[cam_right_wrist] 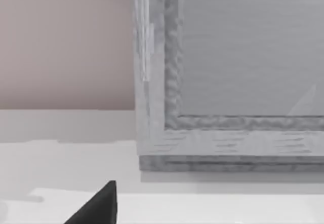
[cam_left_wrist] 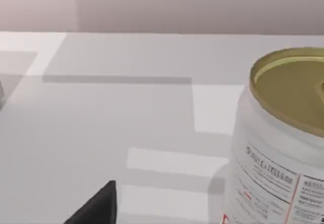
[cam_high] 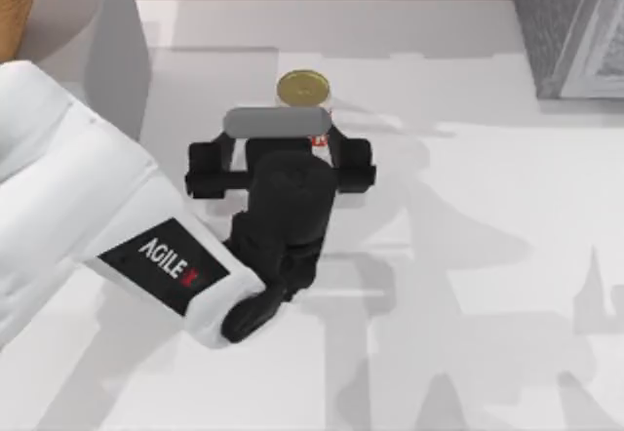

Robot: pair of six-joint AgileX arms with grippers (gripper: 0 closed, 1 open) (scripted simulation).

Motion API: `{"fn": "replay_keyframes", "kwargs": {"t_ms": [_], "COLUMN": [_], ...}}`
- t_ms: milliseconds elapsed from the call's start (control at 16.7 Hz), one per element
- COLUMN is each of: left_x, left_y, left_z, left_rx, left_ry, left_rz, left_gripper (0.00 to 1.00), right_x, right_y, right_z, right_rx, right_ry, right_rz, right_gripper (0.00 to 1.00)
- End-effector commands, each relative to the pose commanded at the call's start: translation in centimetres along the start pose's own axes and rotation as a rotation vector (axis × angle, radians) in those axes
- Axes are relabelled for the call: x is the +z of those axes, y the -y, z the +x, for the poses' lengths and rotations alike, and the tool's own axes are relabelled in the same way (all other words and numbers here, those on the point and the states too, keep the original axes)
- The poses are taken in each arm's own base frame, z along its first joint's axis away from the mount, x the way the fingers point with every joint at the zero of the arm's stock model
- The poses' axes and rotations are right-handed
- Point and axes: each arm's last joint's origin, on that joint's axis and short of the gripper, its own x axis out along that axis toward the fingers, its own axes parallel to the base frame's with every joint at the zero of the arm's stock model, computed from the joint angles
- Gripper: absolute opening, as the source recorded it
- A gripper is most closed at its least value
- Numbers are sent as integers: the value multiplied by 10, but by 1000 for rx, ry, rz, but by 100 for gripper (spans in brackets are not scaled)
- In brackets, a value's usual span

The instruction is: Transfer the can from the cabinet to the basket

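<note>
- Currently, the table point(cam_high: 468, 255) is seen as a white surface carrying everything; places below are given relative to the can.
- The cabinet point(cam_high: 570, 26) is placed at the table's far right corner, well apart from the can, up and to the right of it in the top view. In the right wrist view its pale front panel point(cam_right_wrist: 243, 46) is framed by a speckled grey border, close ahead.
- The left arm point(cam_high: 68, 207) is reached in from the table's left edge, white-cased, with an AGILEX label point(cam_high: 164, 263) on it.
- The basket point(cam_high: 15, 12) is glimpsed as an orange-brown sliver at the far left corner, well apart from the can.
- The left gripper point(cam_high: 281, 143) is positioned directly over the near side of the can, black body above it; whether its fingers are apart or closed cannot be told. One dark fingertip point(cam_left_wrist: 96, 206) is seen in the left wrist view.
- The can point(cam_high: 303, 90) is stood upright on the table near the middle, gold top up, outside the cabinet. In the left wrist view the can point(cam_left_wrist: 283, 148) is close, white side with printed label.
- A dark fingertip point(cam_right_wrist: 96, 206) of the right gripper is caught in the right wrist view, facing the cabinet.
</note>
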Motion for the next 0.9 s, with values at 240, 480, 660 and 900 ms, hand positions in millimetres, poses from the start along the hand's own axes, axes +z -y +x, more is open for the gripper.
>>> {"fn": "replay_keyframes", "kwargs": {"t_ms": [240, 480, 660, 900], "left_x": [-30, -31, -31, -30], "left_y": [20, 21, 20, 22], "left_z": [2, 2, 7, 37], "left_rx": [0, 0, 1, 0], "left_ry": [2, 2, 0, 2], "left_rz": [5, 5, 6, 5], "left_gripper": [100, 100, 100, 100], "right_x": [0, 0, 0, 0], "right_y": [0, 0, 0, 0], "right_z": [0, 0, 0, 0], "right_rx": [0, 0, 0, 0], "right_ry": [0, 0, 0, 0], "right_rz": [0, 0, 0, 0], "right_gripper": [100, 100, 100, 100]}}
